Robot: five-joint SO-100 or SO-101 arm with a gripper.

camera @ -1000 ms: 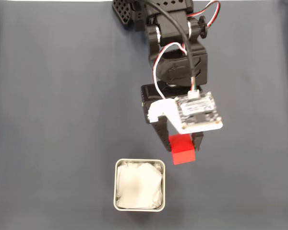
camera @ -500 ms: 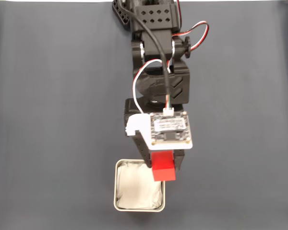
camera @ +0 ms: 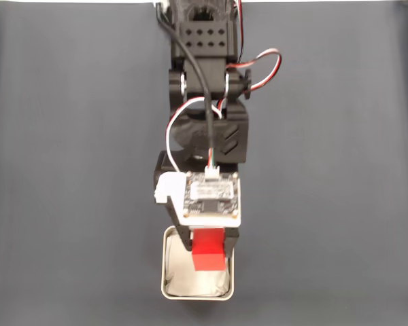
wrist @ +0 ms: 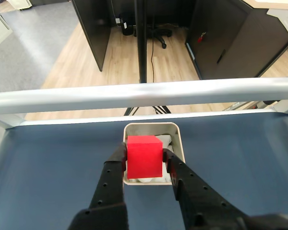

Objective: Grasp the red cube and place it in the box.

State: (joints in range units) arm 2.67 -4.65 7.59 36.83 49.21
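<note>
The red cube [camera: 208, 252] [wrist: 144, 155] hangs clamped between my black fingers, directly over the box. My gripper [camera: 207, 246] [wrist: 144, 159] is shut on the cube, one finger pressed to each side face. The box [camera: 171, 288] [wrist: 134, 129] is a square silvery tin with white lining, sitting near the bottom edge of the fixed view. In the wrist view the cube hides much of the tin's inside. The arm and its wrist circuit board cover the tin's upper edge in the fixed view.
A dark blue-grey mat [camera: 68, 170] covers the table on both sides of the arm. The wrist view shows a metal rail [wrist: 144, 93] at the table's far edge, with office floor and desks beyond it.
The arm swung left in the fixed view and reached forward, carrying the red cube from beside the tin's upper right corner to above its inside.
</note>
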